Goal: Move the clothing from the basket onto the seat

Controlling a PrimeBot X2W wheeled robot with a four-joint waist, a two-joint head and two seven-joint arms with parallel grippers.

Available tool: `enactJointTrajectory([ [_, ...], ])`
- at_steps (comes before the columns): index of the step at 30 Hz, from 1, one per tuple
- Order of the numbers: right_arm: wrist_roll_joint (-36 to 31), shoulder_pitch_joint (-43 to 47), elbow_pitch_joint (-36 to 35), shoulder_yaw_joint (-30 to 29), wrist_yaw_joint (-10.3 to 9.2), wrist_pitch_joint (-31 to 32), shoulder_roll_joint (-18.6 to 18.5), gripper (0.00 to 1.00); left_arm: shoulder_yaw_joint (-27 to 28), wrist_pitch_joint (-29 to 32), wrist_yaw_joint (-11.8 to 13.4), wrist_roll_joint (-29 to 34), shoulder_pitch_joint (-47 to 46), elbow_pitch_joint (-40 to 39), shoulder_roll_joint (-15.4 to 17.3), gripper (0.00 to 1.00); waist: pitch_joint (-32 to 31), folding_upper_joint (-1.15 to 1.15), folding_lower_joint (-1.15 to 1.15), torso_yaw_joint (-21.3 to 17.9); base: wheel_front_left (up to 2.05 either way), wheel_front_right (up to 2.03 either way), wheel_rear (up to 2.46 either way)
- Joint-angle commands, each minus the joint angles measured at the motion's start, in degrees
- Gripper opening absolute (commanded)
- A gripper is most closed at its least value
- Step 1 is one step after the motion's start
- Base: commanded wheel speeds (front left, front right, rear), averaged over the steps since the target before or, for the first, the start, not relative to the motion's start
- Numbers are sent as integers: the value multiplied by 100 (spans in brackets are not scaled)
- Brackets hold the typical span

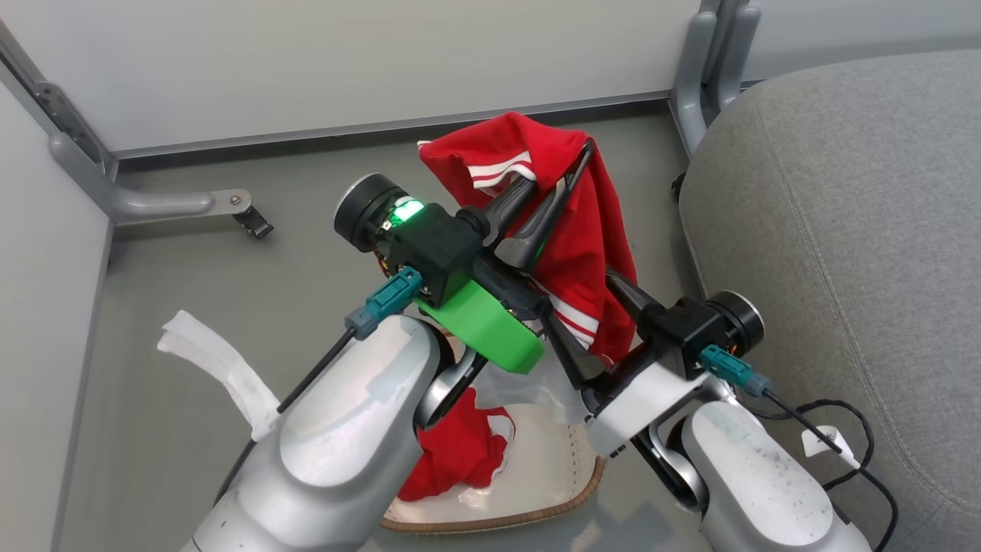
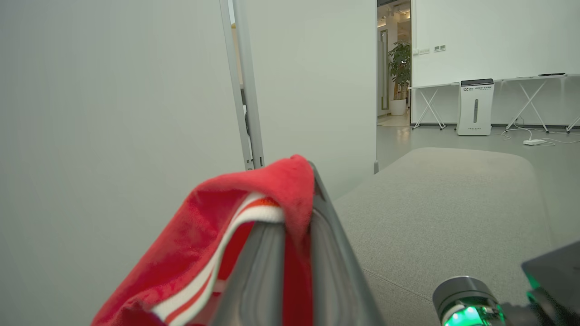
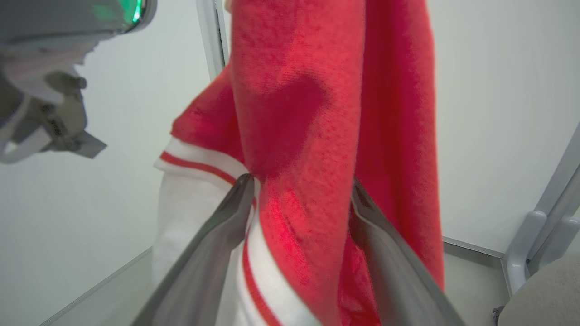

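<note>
Basket [image 1: 569,500] left of seat [image 1: 843,230] (near)

A: What have you got?
B: My left hand [image 1: 579,165] pinches a red striped garment [image 1: 575,245], held up above the basket [image 1: 552,468]. My right hand [image 1: 586,314] is spread wide around its lower edge.
A: The basket?
B: I see another red garment [image 1: 452,452] inside.

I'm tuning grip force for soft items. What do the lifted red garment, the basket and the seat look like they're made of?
Red garment: soft matte knit, fuzzy nap close up, probably fleece or jersey.
Basket: smooth cream plastic, seemingly; brown woven-look rim.
Seat: grey woven upholstery, matte, stitched seams.
</note>
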Motion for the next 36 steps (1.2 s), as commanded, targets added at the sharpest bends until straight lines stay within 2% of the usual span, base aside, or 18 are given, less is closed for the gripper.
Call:
enactJointTrajectory([
  [1,52,-99,53,1,-2,-11,-22,21,-1,-23,2,33,-17,-27,-38,0,-2,0,0,12,0,0,0],
  [2,94,-120,74,-8,-2,-10,-21,0,-11,-23,2,32,-17,-30,-46,0,0,0,0,17,0,0,0],
  [36,259,-85,-153,-44,-2,-11,-21,0,-105,-23,2,45,69,197,-58,0,8,0,0,-96,0,0,0],
])
